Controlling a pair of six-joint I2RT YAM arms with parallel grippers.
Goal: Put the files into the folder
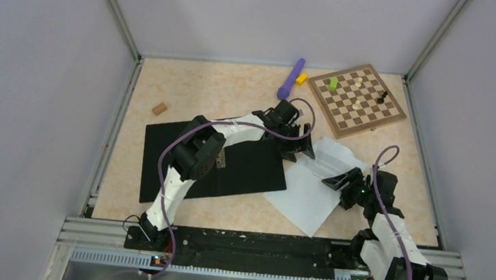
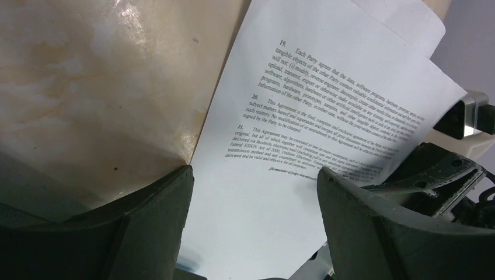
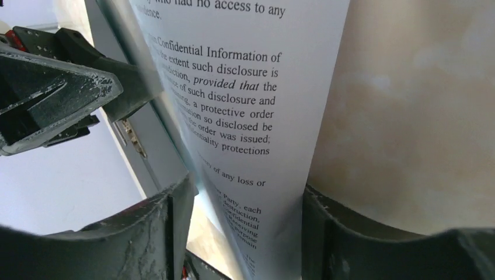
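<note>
Over files point(image 1: 305, 195), L tool point(image 2: 254, 178) spread; R tool point(image 3: 247, 195): pinch unclear; folder point(image 1: 256, 172) part-hidden.

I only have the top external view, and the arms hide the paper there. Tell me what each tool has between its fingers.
Observer: In the right wrist view, a printed sheet rises bowed between the fingers of the right tool, which stand apart.
Operator: Now report the left one.
Observer: The left tool is wide open over the files, with nothing pinched.
Operator: Say how many sheets show there.
Observer: At least two overlap. The top one carries clauses nineteen to twenty-one, and another peeks out past its far corner.
</note>
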